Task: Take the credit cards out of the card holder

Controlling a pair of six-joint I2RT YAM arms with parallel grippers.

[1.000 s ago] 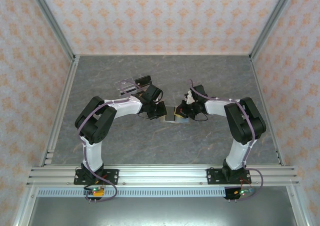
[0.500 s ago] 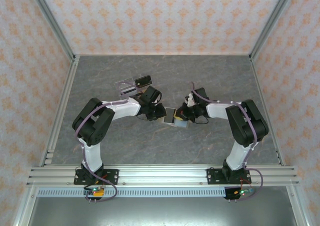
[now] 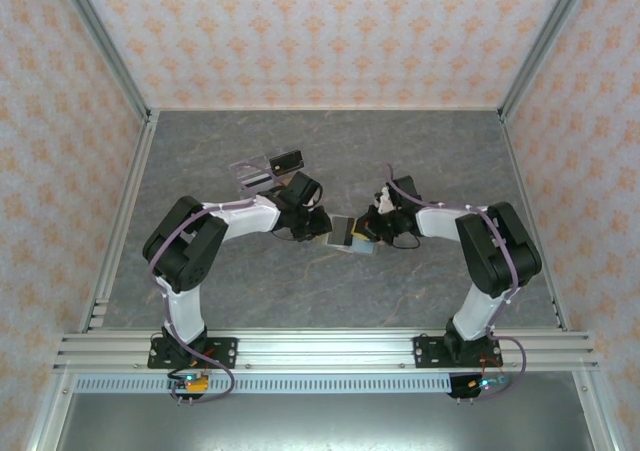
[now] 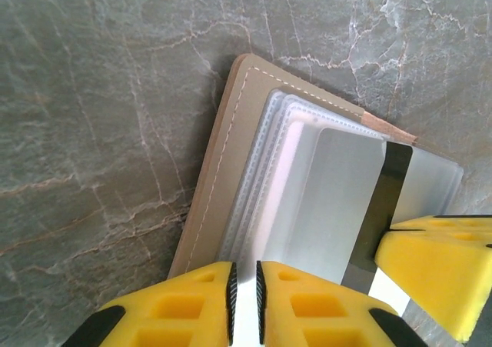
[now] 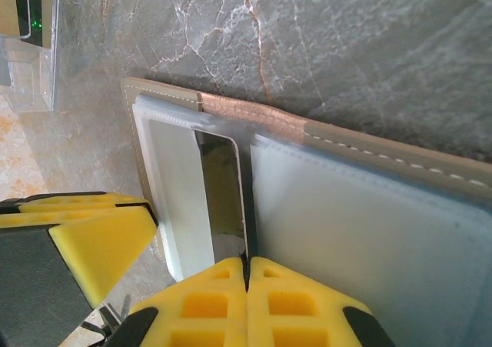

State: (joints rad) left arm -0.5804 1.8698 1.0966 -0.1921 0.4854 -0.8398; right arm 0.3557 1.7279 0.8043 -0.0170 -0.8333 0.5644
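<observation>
Step in hand, as I judge it: drawing the card [image 5: 219,197] out of its clear sleeve while the holder [image 4: 217,170] is kept down. To do it well, the pull should run flat along the sleeve's opening, slowly. The other arm should pin the cover so the holder does not slide or fold shut. If the card buckles or the holder lifts, ease off and re-grip deeper.

The right gripper [image 5: 247,264] has its pads pressed together. The card's dark edge runs straight into the seam between them, so it looks pinched there.

The left gripper [image 4: 244,278] shows only a thin slit between its pads, with a pale strip in it. I cannot tell whether it grips the sleeve or merely hovers over it.

The holder lies open on the table [image 3: 420,151] between the two, at 3 o'clock from the left gripper and 9 o'clock from the right. The tray [image 3: 268,168] sits apart, at 11 o'clock from the holder.
</observation>
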